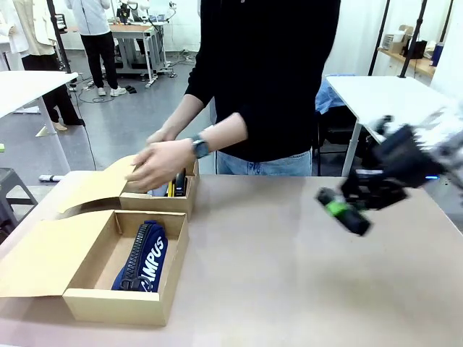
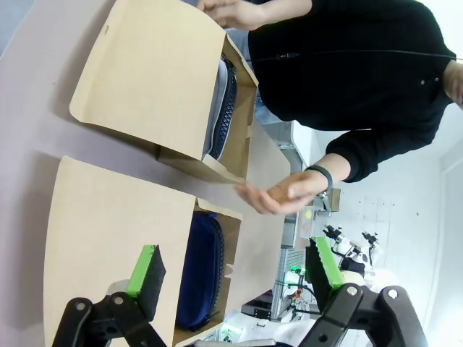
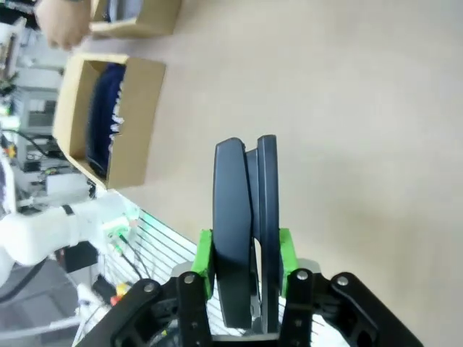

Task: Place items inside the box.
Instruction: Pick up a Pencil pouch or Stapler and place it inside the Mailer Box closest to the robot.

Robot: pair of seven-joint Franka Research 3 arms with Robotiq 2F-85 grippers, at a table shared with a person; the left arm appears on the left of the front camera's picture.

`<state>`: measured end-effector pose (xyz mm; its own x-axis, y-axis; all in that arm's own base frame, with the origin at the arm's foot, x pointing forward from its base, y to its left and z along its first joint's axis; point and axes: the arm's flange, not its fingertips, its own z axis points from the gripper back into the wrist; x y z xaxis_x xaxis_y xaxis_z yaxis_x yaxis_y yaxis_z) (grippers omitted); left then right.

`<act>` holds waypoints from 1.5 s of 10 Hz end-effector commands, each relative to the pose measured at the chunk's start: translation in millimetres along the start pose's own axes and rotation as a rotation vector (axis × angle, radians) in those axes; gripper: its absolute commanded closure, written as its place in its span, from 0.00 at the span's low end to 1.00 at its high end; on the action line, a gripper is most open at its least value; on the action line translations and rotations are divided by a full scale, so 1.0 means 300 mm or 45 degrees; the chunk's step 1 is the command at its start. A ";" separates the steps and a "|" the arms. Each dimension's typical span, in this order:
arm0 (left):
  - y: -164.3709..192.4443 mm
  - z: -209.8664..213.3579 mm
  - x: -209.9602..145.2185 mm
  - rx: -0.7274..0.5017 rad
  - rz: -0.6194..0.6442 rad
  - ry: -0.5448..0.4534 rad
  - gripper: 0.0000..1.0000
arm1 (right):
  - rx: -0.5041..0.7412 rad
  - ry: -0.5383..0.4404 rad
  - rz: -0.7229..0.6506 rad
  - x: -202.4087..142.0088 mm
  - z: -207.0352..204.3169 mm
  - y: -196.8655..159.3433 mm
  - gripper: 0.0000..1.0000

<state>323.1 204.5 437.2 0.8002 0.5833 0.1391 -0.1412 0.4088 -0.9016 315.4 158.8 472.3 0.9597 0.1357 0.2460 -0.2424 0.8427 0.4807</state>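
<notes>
Surface: tan top; two open cardboard boxes at its left end, bare at the right.
Person: stands at the far side in a black top, both hands over the far box.
Near box: near left, lid folded out to the left.
Far box: just behind the near box, lid also open.
Navy pouch: lies inside the near box, white "CAMPUS" lettering facing up.
Grey pouch: inside the far box, dark zip showing.
Left gripper: off to the left of the boxes, jaws apart, nothing between them.
Right gripper: above the right of the surface, jaws clamped on the stapler.
Stapler: black, held off the surface.
Small items: yellow and black, upright in the far box; possibly knife and marker.
</notes>
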 end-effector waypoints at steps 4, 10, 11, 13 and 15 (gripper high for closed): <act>0.004 0.004 -0.003 -0.025 -0.024 -0.002 0.00 | -0.109 -0.259 0.035 0.105 -0.244 0.290 0.58; 0.004 0.004 -0.003 -0.025 -0.024 -0.002 0.00 | 0.163 -0.038 -0.476 -0.013 0.146 -0.246 0.58; 0.004 0.004 -0.003 -0.025 -0.024 -0.002 0.00 | 0.170 0.001 -0.460 -0.004 0.126 -0.244 0.58; 0.004 0.004 -0.003 -0.025 -0.024 -0.002 0.00 | 0.187 0.046 -0.418 0.013 0.096 -0.231 0.58; 0.004 0.004 -0.003 -0.025 -0.024 -0.002 0.00 | 0.208 0.024 -0.403 0.009 0.094 -0.228 0.58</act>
<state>322.8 205.1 437.3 0.7993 0.5845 0.1395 -0.1413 0.4085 -0.9018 338.4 88.6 473.0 0.9934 -0.1122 0.0229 0.0721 0.7683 0.6361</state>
